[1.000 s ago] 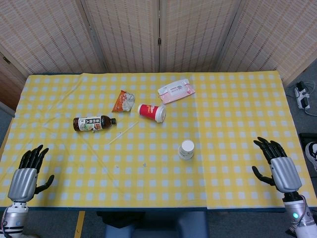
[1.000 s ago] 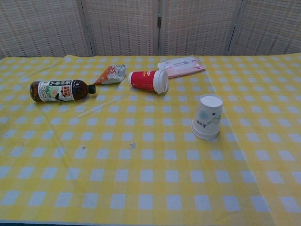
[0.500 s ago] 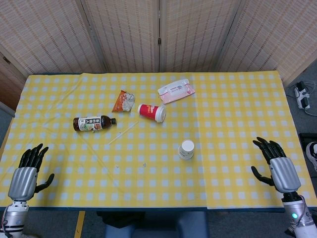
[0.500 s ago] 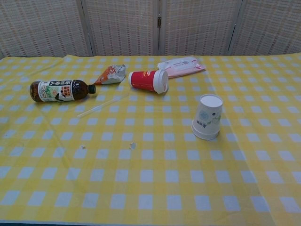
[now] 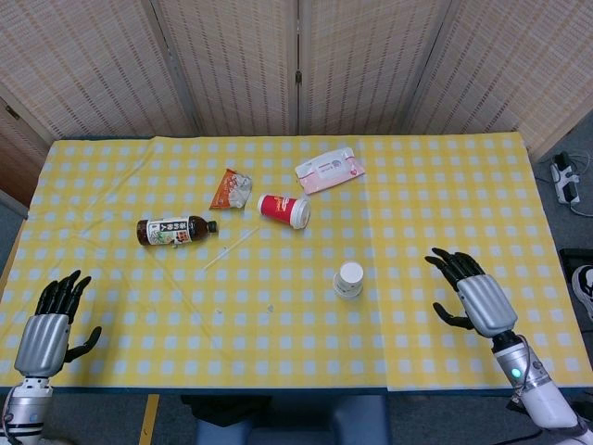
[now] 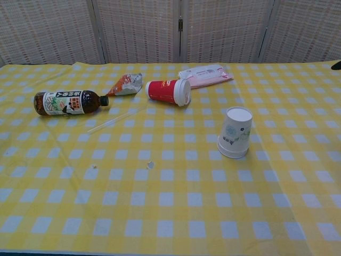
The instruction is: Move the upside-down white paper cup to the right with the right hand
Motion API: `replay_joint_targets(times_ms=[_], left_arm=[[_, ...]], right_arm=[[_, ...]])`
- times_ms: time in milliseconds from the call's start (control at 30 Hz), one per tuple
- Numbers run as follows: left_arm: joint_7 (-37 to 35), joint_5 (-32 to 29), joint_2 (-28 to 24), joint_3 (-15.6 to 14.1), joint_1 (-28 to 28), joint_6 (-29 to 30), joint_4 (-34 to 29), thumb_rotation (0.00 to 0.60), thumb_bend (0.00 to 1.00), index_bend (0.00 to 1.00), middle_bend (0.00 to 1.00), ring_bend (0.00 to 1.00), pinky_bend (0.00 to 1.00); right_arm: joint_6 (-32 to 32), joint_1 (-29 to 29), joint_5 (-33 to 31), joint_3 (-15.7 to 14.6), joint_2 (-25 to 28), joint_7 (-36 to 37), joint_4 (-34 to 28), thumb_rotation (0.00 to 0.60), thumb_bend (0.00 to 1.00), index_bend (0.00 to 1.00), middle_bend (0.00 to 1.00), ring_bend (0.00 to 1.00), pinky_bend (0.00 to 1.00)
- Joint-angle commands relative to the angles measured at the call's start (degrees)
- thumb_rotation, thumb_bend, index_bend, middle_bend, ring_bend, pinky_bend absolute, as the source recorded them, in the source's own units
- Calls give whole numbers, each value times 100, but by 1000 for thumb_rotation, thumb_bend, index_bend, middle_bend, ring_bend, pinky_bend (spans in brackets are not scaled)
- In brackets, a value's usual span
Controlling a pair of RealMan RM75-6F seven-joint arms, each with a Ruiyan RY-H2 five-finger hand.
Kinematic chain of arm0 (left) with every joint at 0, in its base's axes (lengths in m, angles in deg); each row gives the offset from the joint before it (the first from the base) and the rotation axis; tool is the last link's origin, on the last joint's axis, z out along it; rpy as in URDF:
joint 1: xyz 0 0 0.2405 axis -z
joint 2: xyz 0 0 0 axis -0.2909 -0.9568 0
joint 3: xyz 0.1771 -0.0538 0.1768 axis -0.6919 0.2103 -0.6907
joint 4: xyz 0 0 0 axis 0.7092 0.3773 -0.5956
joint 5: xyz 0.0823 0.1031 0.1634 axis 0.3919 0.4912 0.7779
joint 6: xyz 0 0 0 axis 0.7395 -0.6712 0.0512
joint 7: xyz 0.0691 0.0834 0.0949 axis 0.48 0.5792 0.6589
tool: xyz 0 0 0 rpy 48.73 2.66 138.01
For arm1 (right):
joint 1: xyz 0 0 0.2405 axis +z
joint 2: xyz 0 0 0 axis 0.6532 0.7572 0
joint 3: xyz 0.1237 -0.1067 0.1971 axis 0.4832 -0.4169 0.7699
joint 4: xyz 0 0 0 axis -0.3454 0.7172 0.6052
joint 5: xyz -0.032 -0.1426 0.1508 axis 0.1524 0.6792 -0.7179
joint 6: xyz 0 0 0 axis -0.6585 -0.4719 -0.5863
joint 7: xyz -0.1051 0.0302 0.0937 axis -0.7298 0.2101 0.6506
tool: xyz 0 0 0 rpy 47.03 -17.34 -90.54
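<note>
Two hands show in the head view, both at the lower edge of the frame. The left hand (image 5: 44, 337) is at the lower left corner, over the near edge of the table (image 5: 463, 185), with its fingers spread and nothing in it. The right hand (image 5: 479, 298) is at the lower right, over the yellow checked cloth, also released, fingers apart and holding nothing. In the chest view only a dark tip shows at the right edge, and it is too small to tell more.

One white paper cup (image 5: 348, 279) stands upside down on the cloth, a little right of the centre of the frame, with its wide rim on the table and its flat bottom up. It is apart from the right hand, to the left of it, and bare cloth lies between them. In the chest view the same cup (image 6: 235, 132) shows a small printed pattern on its wall.

Farther back lie the other things, one of each. One thin straw (image 5: 229, 249) lies at a slant left of centre. One dark bottle (image 5: 174, 230) with a label lies on its side, cap toward the right. One red cup (image 5: 283, 209) with a white lid lies on its side near the middle. One crumpled orange snack bag (image 5: 230, 189) is just beside it on the upper left. One pack of wet wipes (image 5: 329, 170) lies farthest, near the upper centre. All of these are well apart from the white cup.
</note>
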Motion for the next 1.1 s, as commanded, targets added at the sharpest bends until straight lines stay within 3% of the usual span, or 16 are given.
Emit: replay_joint_targets(times_ms=[33, 333, 467, 733, 1100], left_arm=[[-7, -23, -24, -8, -22, 8, -10, 600, 379, 34, 0, 0, 0], [-75, -76, -97, -47, -115, 45, -15, 600, 379, 33, 0, 0, 0], [-96, -81, -113, -58, -133, 42, -11, 600, 379, 33, 0, 0, 0], [-186, -128, -102, -63, -179, 38, 69, 600, 379, 33, 0, 0, 0], [-238, -146, -78, -51, -174, -10, 134, 600, 379, 34, 0, 0, 0]], right_arm=[[1054, 692, -362, 233, 64, -274, -318, 600, 389, 157, 87, 115, 94], [2572, 1663, -1350, 658, -89, -362, -409, 600, 389, 157, 71, 96, 78], [2915, 1964, -1655, 733, -124, -620, -393, 600, 389, 168, 71, 93, 76], [3196, 2289, -2216, 680, -224, -1088, -397, 600, 388, 242, 80, 92, 76], [3123, 2505, -2584, 627, -453, -1417, -211, 600, 389, 246, 80, 90, 75]])
